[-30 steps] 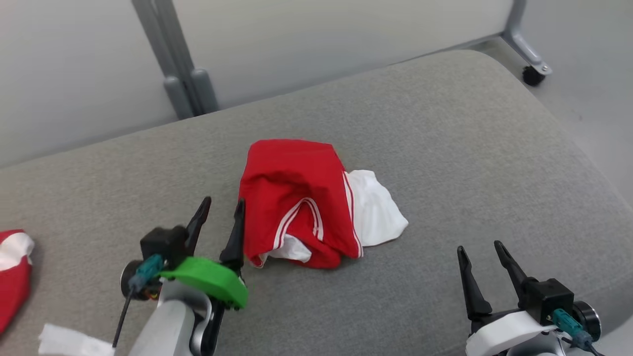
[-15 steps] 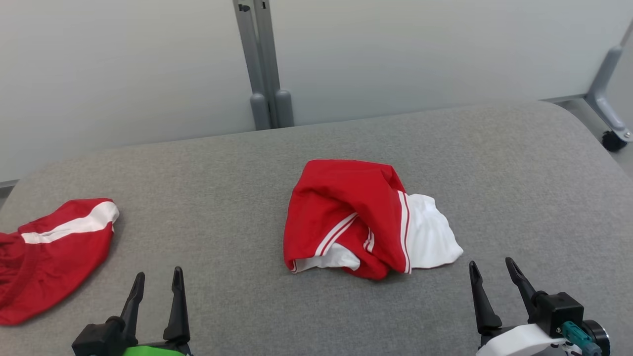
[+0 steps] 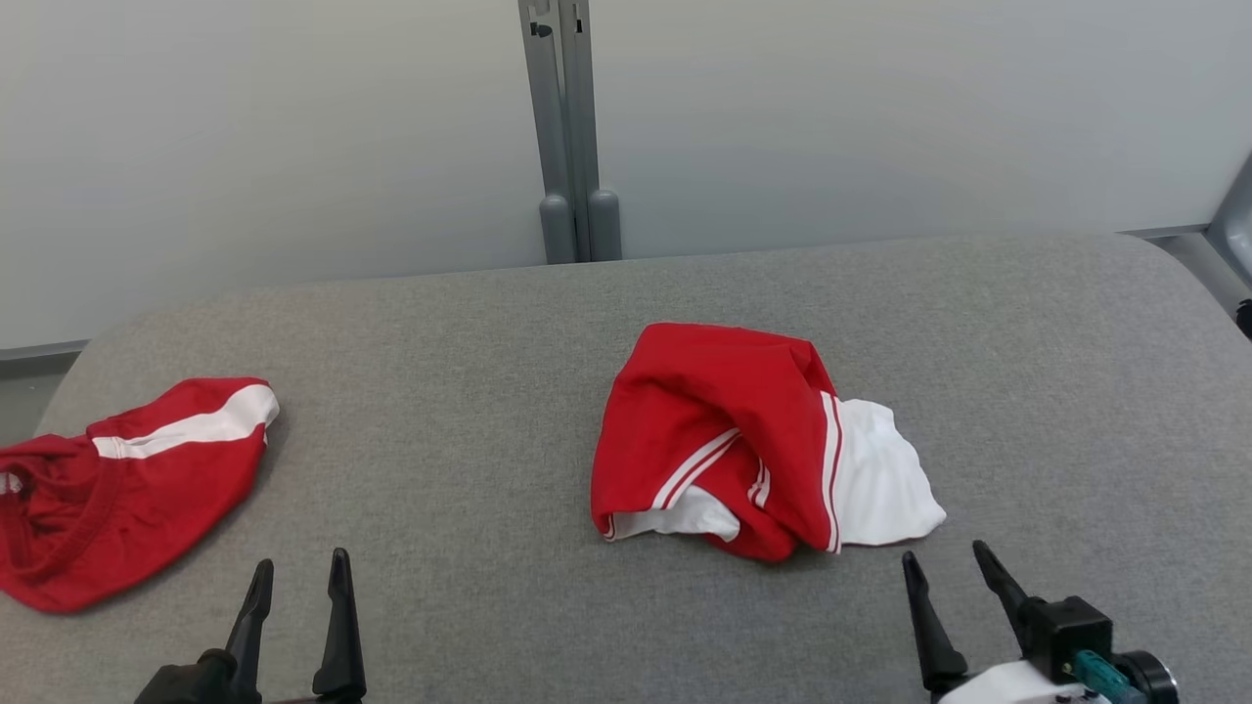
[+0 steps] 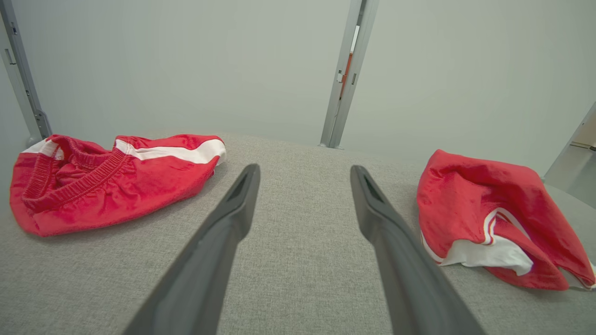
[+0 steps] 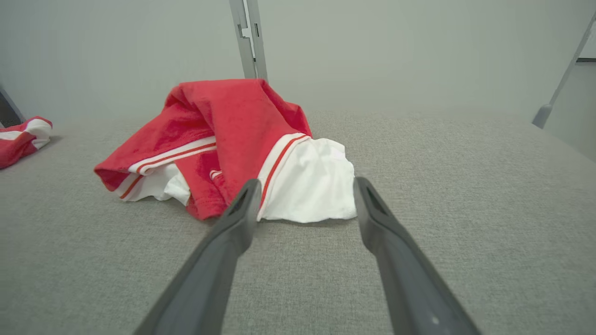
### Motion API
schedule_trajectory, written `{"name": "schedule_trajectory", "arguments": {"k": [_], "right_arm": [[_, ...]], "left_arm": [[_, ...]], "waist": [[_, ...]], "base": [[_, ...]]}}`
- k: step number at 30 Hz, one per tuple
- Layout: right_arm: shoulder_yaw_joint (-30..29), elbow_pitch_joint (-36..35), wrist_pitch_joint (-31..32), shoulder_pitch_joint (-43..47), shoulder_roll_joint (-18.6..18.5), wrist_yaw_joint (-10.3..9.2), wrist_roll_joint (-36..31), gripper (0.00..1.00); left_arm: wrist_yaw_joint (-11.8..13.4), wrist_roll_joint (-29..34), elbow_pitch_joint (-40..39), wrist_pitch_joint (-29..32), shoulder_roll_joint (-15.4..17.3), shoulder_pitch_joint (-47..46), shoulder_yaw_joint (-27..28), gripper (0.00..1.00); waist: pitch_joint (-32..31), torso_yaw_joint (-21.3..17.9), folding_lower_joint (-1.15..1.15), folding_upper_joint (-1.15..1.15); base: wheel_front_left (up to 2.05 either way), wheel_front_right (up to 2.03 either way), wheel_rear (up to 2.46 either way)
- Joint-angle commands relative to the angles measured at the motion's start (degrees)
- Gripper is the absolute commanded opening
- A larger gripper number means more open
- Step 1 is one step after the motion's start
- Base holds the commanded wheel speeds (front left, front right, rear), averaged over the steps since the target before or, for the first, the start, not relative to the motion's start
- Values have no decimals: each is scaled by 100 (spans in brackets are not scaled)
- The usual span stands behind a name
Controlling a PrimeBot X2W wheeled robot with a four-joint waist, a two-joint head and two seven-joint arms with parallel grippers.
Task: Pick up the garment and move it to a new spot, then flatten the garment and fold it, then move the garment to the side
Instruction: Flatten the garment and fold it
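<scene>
Surface: grey fabric pad, rounded corners at 10 and 2 o'clock.
Garment: red with white stripes and a white part, crumpled in a heap just off centre toward 4 o'clock.
Second garment: red with a white band, lying at 8 o'clock, well apart from the first.
Left gripper: at 7 o'clock, fingers spread, holding nothing.
Right gripper: at 5 o'clock, fingers spread, holding nothing, near the heap's white edge.
Post: grey, upright at 12 o'clock.

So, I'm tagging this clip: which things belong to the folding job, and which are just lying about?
Job: crumpled red-and-white garment, centre; left pincer and right pincer, both open.
Lying about: red shorts with white stripe, far left; grey partition post.
</scene>
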Motion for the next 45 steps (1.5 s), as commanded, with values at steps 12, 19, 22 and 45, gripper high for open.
{"name": "schedule_trajectory", "arguments": {"k": [12, 19, 22, 45], "right_arm": [[552, 1275, 896, -1290, -14, -10, -760, 100], [545, 2144, 883, -1704, -16, -10, -919, 100], [552, 2454, 827, -1858, -13, -10, -897, 100], [1044, 2384, 432, -2331, -7, -10, -220, 0]], "left_arm": [[-37, -9, 5, -3, -14, -134, -203, 100], [-38, -105, -13, -3, -16, -157, -268, 100], [-38, -110, -15, -4, -15, -162, -285, 100], [-38, -91, 27, -3, -16, -106, -274, 100]], "waist": [[182, 289, 0, 0], [235, 481, 0, 0], [259, 548, 0, 0], [142, 604, 0, 0]], "base": [[0, 0, 0], [0, 0, 0], [0, 0, 0], [0, 0, 0]]}}
